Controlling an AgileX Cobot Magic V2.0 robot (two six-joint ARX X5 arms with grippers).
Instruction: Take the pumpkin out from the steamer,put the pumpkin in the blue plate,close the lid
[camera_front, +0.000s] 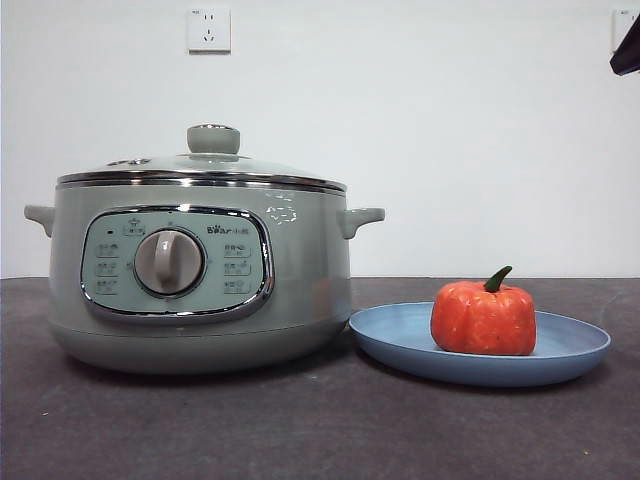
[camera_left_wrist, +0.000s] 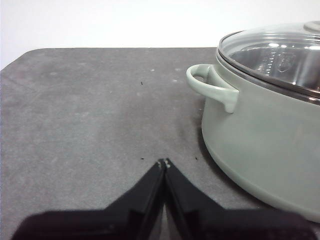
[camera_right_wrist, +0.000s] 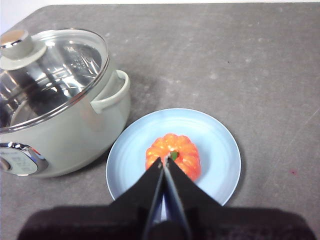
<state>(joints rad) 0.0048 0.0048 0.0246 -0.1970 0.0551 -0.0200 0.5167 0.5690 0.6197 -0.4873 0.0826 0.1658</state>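
Observation:
The orange-red pumpkin with its green stem sits upright in the blue plate, just right of the steamer. The glass lid with its pale green knob rests shut on the steamer. My right gripper is shut and empty, held well above the pumpkin and the plate. My left gripper is shut and empty over bare table, beside the steamer's side handle. In the front view only a black tip of an arm shows at the top right corner.
The dark grey table top stretches around the steamer and plate. A white wall with a socket stands behind. The table's far edge shows in the left wrist view.

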